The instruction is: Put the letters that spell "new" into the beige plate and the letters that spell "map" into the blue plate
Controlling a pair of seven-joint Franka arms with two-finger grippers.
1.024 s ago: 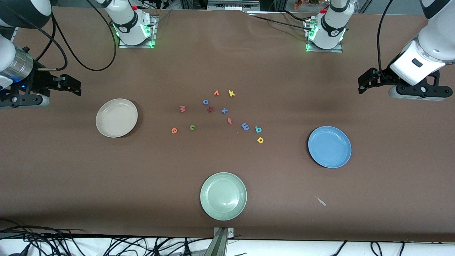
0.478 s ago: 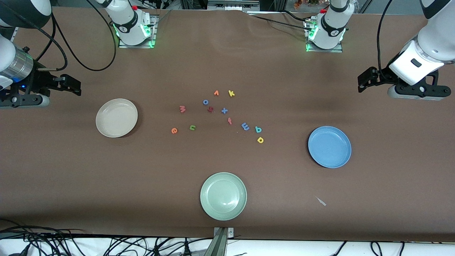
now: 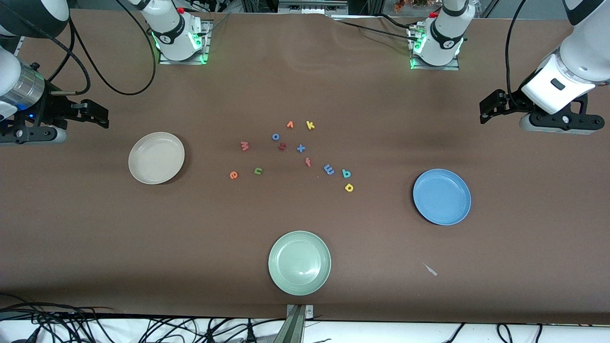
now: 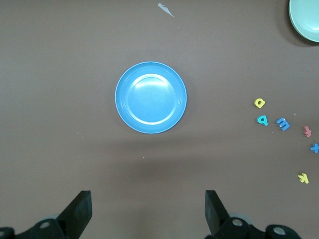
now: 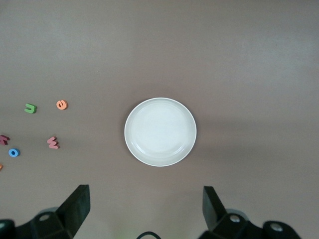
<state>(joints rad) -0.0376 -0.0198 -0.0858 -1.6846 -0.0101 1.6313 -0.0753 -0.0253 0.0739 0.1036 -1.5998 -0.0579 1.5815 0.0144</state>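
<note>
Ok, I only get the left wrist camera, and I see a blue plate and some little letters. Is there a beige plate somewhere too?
Observer: Yes, the beige plate lies toward the right arm's end of the table, with nothing in it.
Operator: Where are the n, e and w?
Observer: The green n and orange e lie side by side on the table. The pinkish-red w lies a bit farther from the front camera.
Operator: What's the other arm doing?
Observer: The right gripper hangs open over bare table at the right arm's end, holding nothing.
</note>
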